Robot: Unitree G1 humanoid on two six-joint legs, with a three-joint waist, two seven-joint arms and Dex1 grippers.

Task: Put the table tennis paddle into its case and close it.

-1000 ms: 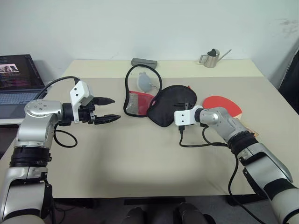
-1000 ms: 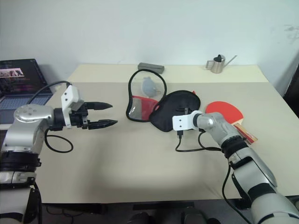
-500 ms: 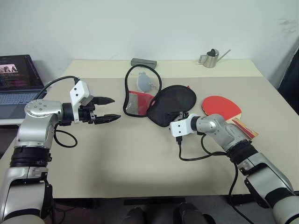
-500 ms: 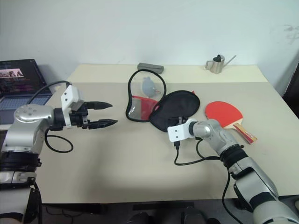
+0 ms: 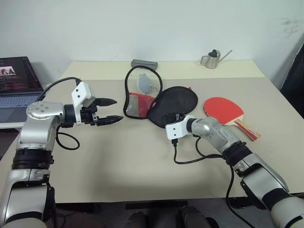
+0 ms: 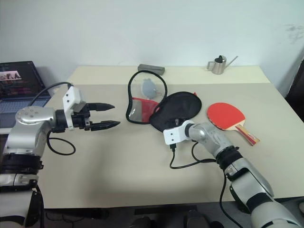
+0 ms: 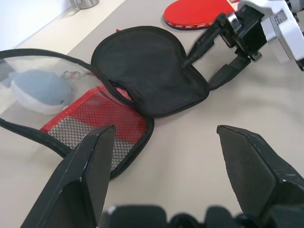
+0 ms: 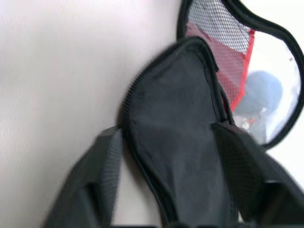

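Observation:
The case lies unzipped in the middle of the table. Its black half (image 5: 172, 104) lies flat and its clear half with the red mesh pocket (image 5: 138, 99) stands open to the left. The table tennis paddle (image 5: 223, 108) lies red face up just right of the case, handle pointing right. My right gripper (image 5: 175, 118) is at the narrow near end of the black half, open, one finger (image 8: 102, 171) on each side of that edge. My left gripper (image 5: 116, 110) hovers open to the left of the case, holding nothing.
A blue-grey soft toy (image 5: 145, 83) lies behind the clear half. A grey box (image 5: 145, 63) and a small metal watering can (image 5: 211, 58) stand at the table's back edge. A laptop (image 5: 16, 80) sits off to the left. A black cable (image 5: 190, 159) loops under my right wrist.
My right gripper has slid left and toward me, from the black half's middle to its narrow end, and its fingers have come closer together. The left arm has not moved.

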